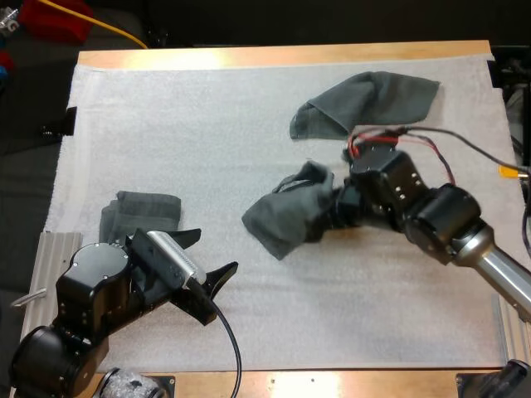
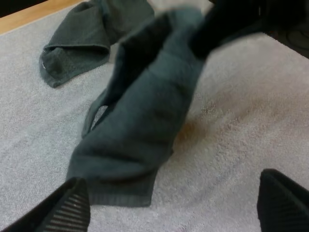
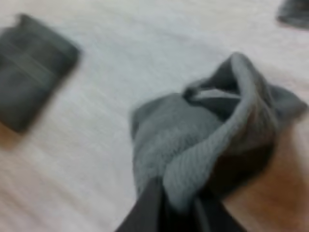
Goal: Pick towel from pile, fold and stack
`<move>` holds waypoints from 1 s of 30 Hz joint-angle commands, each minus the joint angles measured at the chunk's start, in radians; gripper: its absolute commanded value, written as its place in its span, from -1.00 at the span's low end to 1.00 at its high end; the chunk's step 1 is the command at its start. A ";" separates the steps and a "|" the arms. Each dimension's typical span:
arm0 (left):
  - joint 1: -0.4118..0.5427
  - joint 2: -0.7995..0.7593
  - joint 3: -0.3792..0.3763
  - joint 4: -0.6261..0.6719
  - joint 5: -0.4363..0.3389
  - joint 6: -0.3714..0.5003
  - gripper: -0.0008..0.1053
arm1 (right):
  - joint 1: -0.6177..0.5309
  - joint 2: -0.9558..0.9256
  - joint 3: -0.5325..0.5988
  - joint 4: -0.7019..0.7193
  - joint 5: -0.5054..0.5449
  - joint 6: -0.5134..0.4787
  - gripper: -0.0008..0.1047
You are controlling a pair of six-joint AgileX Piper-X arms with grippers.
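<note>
The right hand [image 1: 335, 207] pinches the held towel [image 1: 290, 217] by one bunched end, its two fingers [image 3: 145, 208] pressed on the cloth from both sides. This dark grey-green towel sits near the middle of the white mat [image 1: 207, 124]. Its long axis runs from the right hand leftward and toward the near side, so the free end points at the near-left. From the left wrist view it drapes as a long, loosely folded band down from the right hand. The hemmed lower edge appears to lie on the mat, between that arm's own fingers and a little beyond them.

The left hand [image 1: 207, 255] is at the near-left of the mat, its fingers [image 2: 67, 208] spread wide and touching nothing. It points toward the held towel and is well apart from it.

A crumpled towel [image 1: 365, 104] lies at the far right of the mat, just beyond the right hand. A folded stack [image 1: 141, 211] lies flat at the left, just beside the left hand on its far side. The wooden worktop [image 1: 290, 56] shows along the mat's far edge.
</note>
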 commanded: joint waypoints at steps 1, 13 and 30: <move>-0.005 0.000 -0.005 -0.003 0.005 -0.009 0.33 | -0.003 -0.008 0.029 0.017 0.025 -0.025 -0.94; -0.005 0.012 0.001 -0.003 0.103 -0.011 0.33 | -0.110 -0.008 0.254 -0.047 0.187 -0.018 -0.94; -0.005 0.224 0.024 -0.003 0.269 -0.055 0.33 | -0.242 -0.008 0.297 -0.041 0.213 -0.006 -0.94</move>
